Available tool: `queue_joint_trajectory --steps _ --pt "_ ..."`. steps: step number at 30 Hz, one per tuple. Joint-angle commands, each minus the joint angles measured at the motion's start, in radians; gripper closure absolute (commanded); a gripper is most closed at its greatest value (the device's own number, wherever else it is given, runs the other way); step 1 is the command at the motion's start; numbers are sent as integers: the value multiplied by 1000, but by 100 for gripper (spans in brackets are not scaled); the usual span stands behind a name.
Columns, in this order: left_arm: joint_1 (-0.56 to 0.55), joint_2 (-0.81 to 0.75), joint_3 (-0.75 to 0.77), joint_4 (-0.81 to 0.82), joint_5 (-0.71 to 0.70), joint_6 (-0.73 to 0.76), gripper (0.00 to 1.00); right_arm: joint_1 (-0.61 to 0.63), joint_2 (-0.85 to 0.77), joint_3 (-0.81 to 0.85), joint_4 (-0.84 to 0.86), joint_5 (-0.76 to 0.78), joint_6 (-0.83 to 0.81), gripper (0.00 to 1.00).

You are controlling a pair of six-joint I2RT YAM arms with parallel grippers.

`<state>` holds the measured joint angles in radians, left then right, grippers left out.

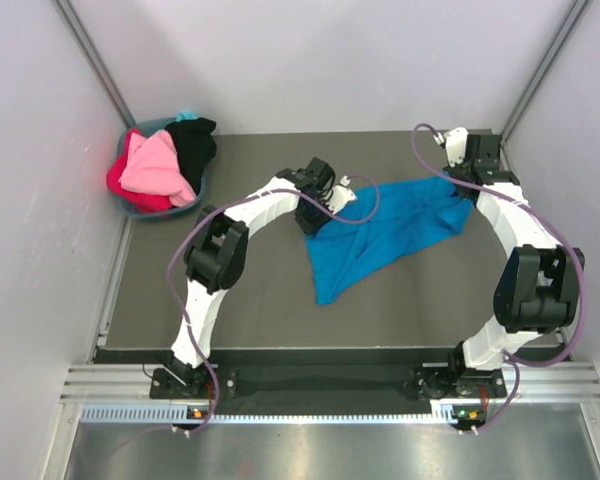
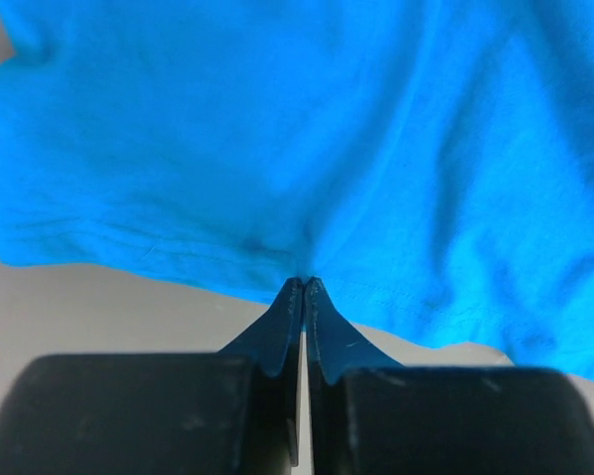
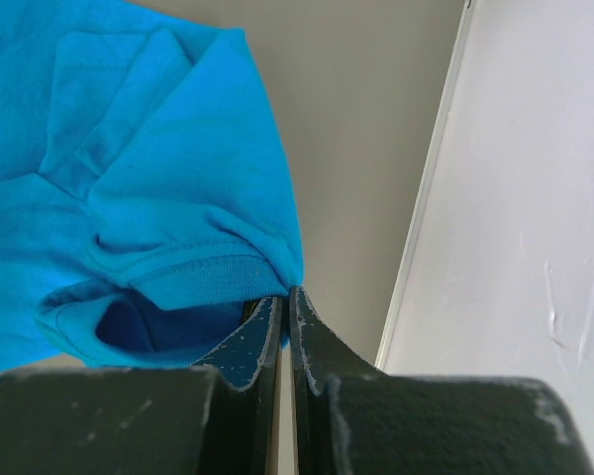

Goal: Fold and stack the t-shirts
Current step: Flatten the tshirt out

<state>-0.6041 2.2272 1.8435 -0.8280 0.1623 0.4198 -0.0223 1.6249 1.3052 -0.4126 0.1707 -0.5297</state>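
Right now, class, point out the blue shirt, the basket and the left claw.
blue shirt [image 1: 380, 235], top view, middle of the cloth.
basket [image 1: 132, 209], top view, near rim.
left claw [image 2: 304, 284], left wrist view, between its fingertips, shut on the shirt's edge.

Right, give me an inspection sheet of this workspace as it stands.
Surface: dark grey table, flat.
Job's things: blue t-shirt lying crumpled between the arms; pink t-shirt, red t-shirt and black t-shirt heaped in the basket.
Clutter: nothing seen.
Grippers: left gripper shut on the blue t-shirt's hem; right gripper shut on another edge of it.
Cables: purple cables run along both arms; one loops above the blue t-shirt.
Surroundings: pale walls on three sides; basket at the far left corner.
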Motion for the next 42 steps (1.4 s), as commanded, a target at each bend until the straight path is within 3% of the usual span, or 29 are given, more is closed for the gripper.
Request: queue_joint_trajectory --steps 1,6,11,15,22,26,27,33,39,42 --pt "27 -109 42 -20 -20 -1 100 -2 -8 39 15 -4 23 100" --pt "96 -268 45 13 -58 -27 100 -1 -59 61 -35 -40 63 100" --pt "188 -389 160 18 -32 -32 100 15 -140 118 -112 -105 97 100" --pt "190 -403 270 -5 -61 17 100 15 -189 82 -92 -103 73 100" --pt "188 -364 220 15 -31 -26 100 -56 -85 -70 -14 -54 83 100" --pt "185 -311 218 -17 14 -38 100 -97 110 -11 -133 73 103 84" --pt "184 -305 217 -19 16 -38 100 -105 140 50 -212 70 115 76" --pt "184 -282 198 -23 31 -58 100 -102 125 187 -245 -167 128 54" --pt "182 -282 163 -17 40 -85 100 -70 243 298 -270 -201 93 52" --pt "181 -282 157 -20 37 -87 100 -70 273 319 -276 -242 73 58"
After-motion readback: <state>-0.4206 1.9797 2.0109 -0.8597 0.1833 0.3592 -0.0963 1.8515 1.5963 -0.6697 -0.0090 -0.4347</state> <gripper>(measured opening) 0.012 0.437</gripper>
